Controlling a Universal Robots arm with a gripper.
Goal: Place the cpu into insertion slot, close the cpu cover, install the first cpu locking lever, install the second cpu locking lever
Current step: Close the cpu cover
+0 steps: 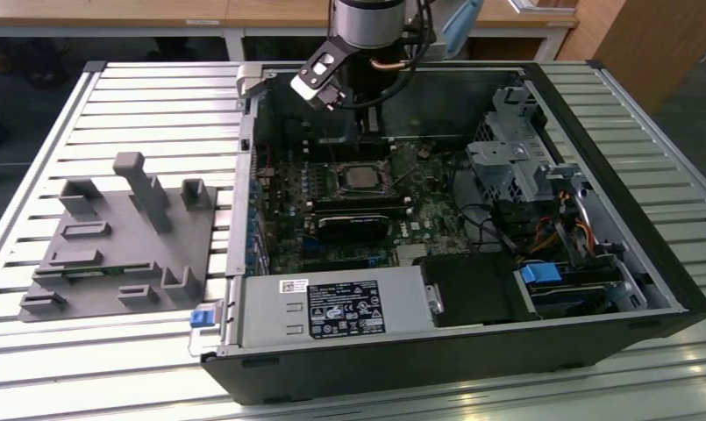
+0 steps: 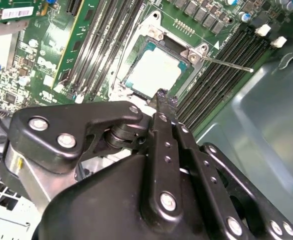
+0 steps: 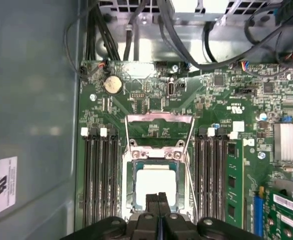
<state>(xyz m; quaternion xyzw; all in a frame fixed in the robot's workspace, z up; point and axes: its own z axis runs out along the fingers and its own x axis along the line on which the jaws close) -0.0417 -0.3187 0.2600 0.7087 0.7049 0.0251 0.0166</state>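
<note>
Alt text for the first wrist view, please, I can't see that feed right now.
The cpu sits in the insertion slot on the green board, its pale top uncovered; the cpu cover stands open beside it. The gripper, fingers together, hangs over the cpu's edge.

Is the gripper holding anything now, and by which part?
Nothing is held. The gripper is shut with nothing between its fingers, over the cpu, which lies in the insertion slot.

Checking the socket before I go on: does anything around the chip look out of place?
Nothing looks damaged. The chip lies square in its socket, but the cover is flipped open, and a lever sticks out unlatched.
</note>
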